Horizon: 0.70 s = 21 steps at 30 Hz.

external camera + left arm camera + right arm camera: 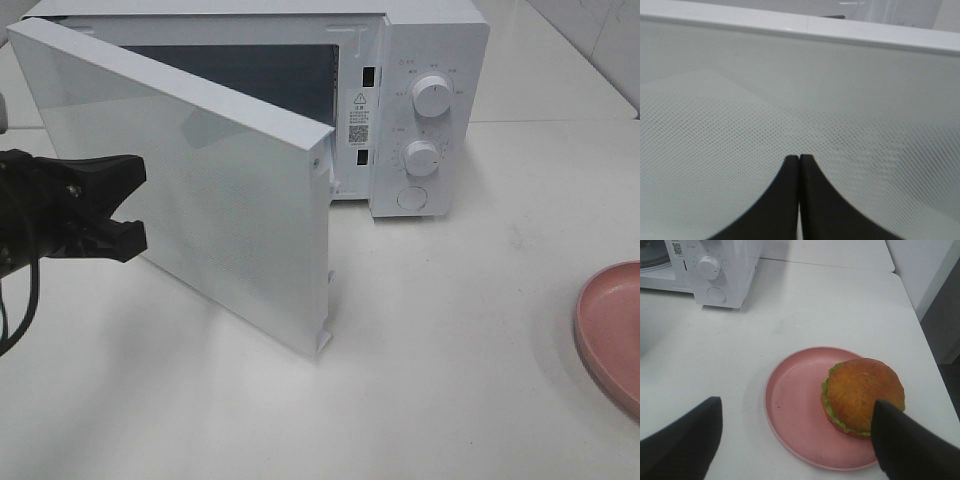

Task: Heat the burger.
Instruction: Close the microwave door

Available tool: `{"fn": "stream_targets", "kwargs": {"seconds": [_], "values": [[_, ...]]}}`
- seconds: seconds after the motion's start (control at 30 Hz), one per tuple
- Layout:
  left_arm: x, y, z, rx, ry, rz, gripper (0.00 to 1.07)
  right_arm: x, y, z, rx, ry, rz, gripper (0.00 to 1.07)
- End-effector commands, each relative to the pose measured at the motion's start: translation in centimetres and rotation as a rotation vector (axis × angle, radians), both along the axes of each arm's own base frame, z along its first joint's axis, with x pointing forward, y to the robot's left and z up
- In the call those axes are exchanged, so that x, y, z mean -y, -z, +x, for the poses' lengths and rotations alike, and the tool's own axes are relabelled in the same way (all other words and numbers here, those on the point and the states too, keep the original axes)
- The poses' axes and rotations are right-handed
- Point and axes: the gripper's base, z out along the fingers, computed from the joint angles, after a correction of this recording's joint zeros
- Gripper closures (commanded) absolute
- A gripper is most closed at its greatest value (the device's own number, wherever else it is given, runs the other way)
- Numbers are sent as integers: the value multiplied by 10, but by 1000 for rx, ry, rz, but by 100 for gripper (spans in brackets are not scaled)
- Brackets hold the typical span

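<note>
The burger [862, 392], with a golden-brown bun and green lettuce at its edge, sits on the right side of a pink plate [790, 410]. My right gripper [797, 440] hovers open above the plate, one finger over bare table, the other over the burger's edge, holding nothing. In the exterior high view only the plate's rim [615, 330] shows at the right edge, and the burger is out of view there. My left gripper [130, 205] is shut and empty, its fingertips [790, 170] pointing at the outer face of the open microwave door [200, 190].
The white microwave [430, 100] stands at the back of the white table, its two knobs and a round button on the right panel. Its door swings out towards the front left. Bare table [450, 350] lies between the door and the plate.
</note>
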Motion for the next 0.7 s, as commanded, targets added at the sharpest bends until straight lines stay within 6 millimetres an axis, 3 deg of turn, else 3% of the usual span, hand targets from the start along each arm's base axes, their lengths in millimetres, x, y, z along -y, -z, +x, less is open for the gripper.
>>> {"fn": "stream_targets", "kwargs": {"seconds": [0.03, 0.7], "values": [[16, 0, 7, -53, -2, 2, 107, 1, -2, -4, 45, 3, -5, 32], [82, 2, 36, -52, 36, -33, 107, 1, -2, -4, 45, 3, -5, 32]]}}
